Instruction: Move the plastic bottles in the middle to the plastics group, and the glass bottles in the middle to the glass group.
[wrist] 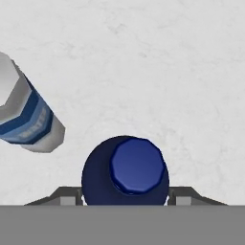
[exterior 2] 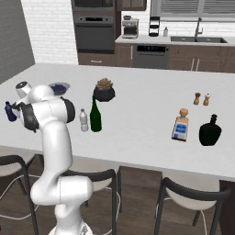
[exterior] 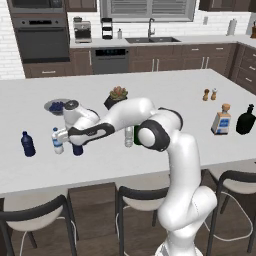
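My gripper (exterior: 76, 145) (wrist: 125, 196) is shut on a dark blue plastic bottle (exterior: 77, 149) (wrist: 125, 171), one finger on each side of its body. It stands low at the counter's left, right beside the plastics group: a clear bottle with a blue label (exterior: 57, 141) (wrist: 26, 115) and another dark blue bottle (exterior: 28, 144). In the middle stand a clear greyish plastic bottle (exterior: 129, 136) (exterior 2: 84, 120) and the tall green glass bottle (exterior 2: 95, 117), which my arm mostly hides in the left base view. The glass group, a squarish clear bottle (exterior: 221, 120) (exterior 2: 181, 126) and a squat black bottle (exterior: 246, 120) (exterior 2: 210, 131), is at the right.
A potted succulent (exterior: 117, 97) (exterior 2: 104, 90) and a bowl of blue berries (exterior: 57, 106) sit behind the bottles. Salt and pepper shakers (exterior: 210, 94) stand at the back right. Stools (exterior: 35, 220) line the counter's near edge.
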Robot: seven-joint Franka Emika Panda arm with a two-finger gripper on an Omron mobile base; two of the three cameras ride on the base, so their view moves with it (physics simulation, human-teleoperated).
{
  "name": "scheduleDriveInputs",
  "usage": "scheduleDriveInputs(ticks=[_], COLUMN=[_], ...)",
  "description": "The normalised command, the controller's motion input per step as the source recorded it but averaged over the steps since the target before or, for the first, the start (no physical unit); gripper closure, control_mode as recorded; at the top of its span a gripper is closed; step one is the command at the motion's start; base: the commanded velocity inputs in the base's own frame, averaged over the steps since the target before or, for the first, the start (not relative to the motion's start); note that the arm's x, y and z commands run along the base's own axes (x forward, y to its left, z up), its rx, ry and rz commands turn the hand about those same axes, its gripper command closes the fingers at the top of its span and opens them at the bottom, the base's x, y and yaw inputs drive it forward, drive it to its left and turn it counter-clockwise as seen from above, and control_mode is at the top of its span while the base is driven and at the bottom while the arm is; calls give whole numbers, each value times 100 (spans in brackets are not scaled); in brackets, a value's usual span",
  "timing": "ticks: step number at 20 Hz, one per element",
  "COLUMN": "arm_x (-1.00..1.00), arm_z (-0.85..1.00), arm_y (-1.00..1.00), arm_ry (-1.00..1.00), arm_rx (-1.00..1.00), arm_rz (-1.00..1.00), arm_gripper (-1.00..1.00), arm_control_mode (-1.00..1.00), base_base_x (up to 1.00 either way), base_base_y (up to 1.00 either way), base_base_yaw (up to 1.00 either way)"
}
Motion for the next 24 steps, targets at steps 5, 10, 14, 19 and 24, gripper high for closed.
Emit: scheduleDriveInputs(ticks=[5,10,14,19,24], arm_x=[6,25,17,1,0], arm_z=[-17,0,0,0,-4], arm_y=[0,0,0,0,0], arm_ry=[0,0,0,0,0], arm_rx=[0,0,0,3,0], arm_rz=[0,0,0,0,0], arm_gripper=[100,100,100,100,100], arm_control_mode=[-100,-100,-100,-100,-100], base_base_x=[0,0,0,0,0], base_base_y=[0,0,0,0,0], base_base_yaw=[0,0,0,0,0])
